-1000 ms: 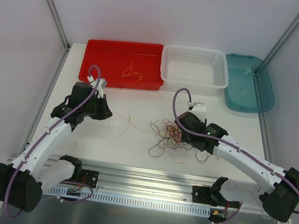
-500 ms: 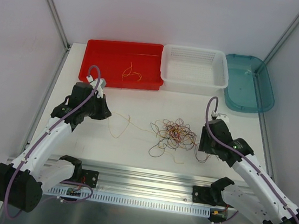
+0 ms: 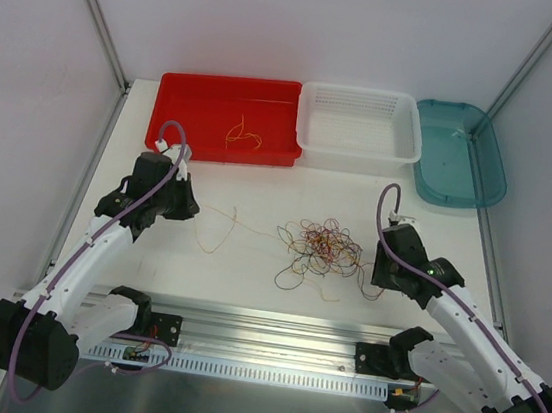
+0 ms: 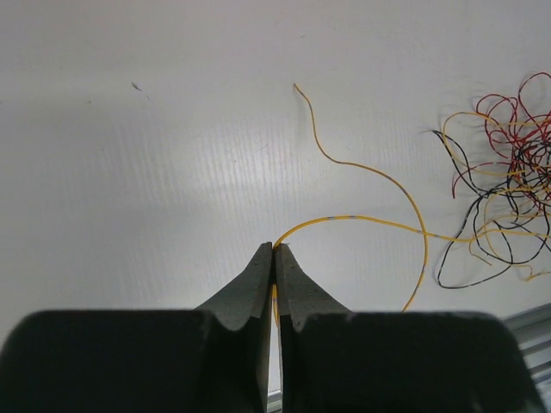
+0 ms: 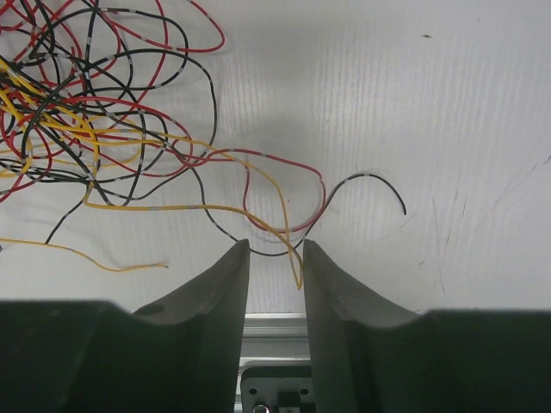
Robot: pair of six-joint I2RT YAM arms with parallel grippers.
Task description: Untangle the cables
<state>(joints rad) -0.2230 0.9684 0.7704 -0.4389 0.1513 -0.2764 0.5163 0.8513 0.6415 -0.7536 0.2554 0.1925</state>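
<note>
- The cables (image 3: pixel 321 247) lie in a loose clump of yellow, red and black strands on the table (image 3: pixel 258 189), between the two arms and in front of the containers.
- One yellow strand (image 4: pixel 362 222) leads out of the clump's left side across the table to the left gripper (image 4: pixel 274 251). Its fingers are pressed together, pinching the strand partway along. The strand's far end runs into the clump and looks caught there.
- The strand's free tail curves back beside it.
- The right gripper (image 5: pixel 275 254) sits low at the clump's right edge. Its fingers stand apart with a narrow gap. A black loop, a red loop and a yellow tip cross just ahead of that gap, and nothing looks pinched.
- At the back left, the red bin (image 3: pixel 183 104) holds one yellow-orange wire (image 3: pixel 242 137), well apart from the clump.
- The white basket (image 3: pixel 361 126) and teal tray (image 3: pixel 458 158) stand to its right. I can make out no wire in either, though such thin strands could escape the view.
- Progress looks early: one wire seems set aside and a second is gripped but not drawn free.
- The bulk of the clump remains knotted, with many red, black and yellow strands left to separate.
</note>
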